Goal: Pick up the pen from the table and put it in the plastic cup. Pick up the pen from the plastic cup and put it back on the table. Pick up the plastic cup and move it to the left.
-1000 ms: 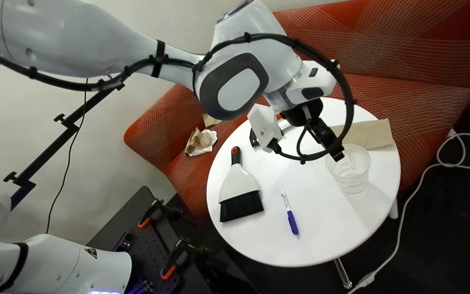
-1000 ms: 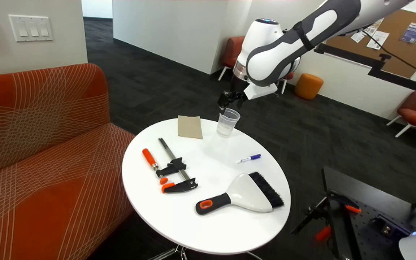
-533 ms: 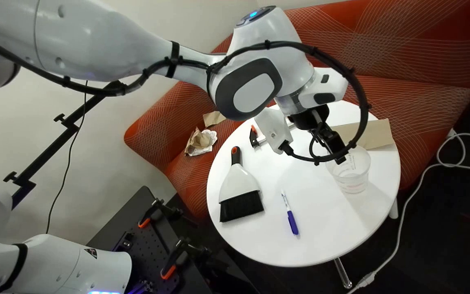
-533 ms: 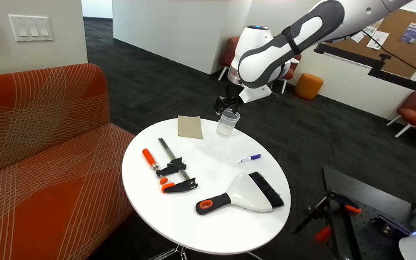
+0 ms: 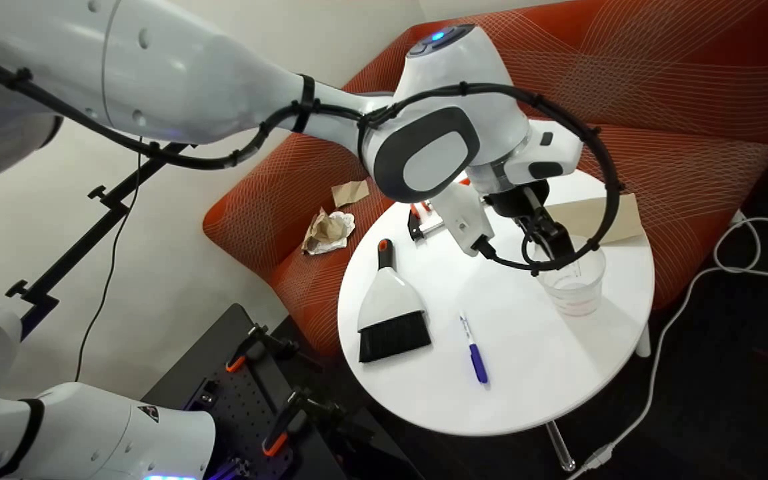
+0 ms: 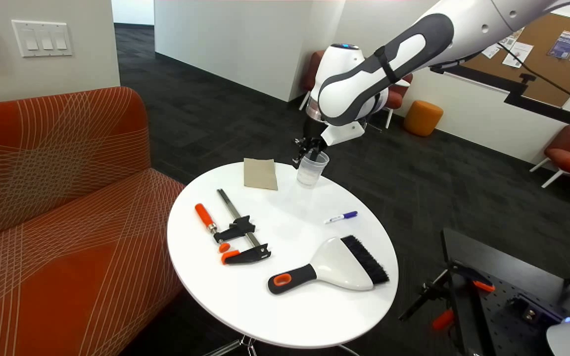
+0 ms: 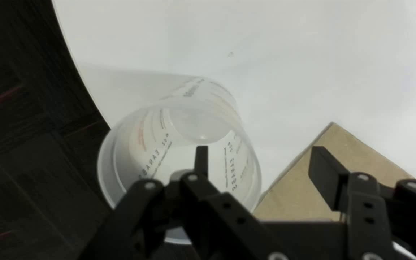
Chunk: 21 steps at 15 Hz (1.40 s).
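The plastic cup (image 5: 575, 292) stands upright, mouth up, the tool (image 7: 260, 162) spread wide, gripping nothing.

clear plastic cup (image 5: 577, 297) upright near the edge, blue-and-white pen (image 5: 473, 348) just lying flat, both on a round white table (image 5: 524, 397)

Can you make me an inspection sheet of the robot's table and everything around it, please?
Surface: round white table with several things on it.
Plastic cup: standing upright on the table.
Pen: lying on the table, outside the cup.
Clutter: brown paper, clamp and white brush on the table.
Gripper: open; one finger over or inside the cup's mouth, the other outside.
Cables: black cable strapped along the arm; white cable beside the table.
Surroundings: red-orange sofa, crumpled paper on it.
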{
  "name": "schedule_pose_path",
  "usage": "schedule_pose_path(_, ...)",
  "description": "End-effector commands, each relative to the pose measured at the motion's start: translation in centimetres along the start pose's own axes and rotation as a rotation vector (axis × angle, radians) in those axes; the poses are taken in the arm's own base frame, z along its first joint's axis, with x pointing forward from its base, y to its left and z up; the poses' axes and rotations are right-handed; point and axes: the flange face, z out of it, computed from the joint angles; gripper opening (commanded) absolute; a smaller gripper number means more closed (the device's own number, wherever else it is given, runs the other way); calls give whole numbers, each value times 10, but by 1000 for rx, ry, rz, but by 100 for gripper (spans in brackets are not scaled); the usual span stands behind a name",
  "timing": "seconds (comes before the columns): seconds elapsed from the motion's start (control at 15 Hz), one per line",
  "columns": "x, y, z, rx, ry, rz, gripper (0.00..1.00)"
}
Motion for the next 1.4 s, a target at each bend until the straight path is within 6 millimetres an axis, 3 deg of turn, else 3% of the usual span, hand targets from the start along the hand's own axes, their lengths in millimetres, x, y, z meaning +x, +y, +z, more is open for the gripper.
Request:
schedule_pose_path(0.0,10,-1,2,35,-17,-8,42)
schedule_pose_path(0.4,13,-1,7,40,-23,6,1)
schedule_pose_path(0.53,13,0,6,30,-28,22,0)
schedule_pose_path(0.93,-2,12,-29,40,-14,96,1)
schedule_pose_path(1.33,-40,4,-71,67,10,85,1)
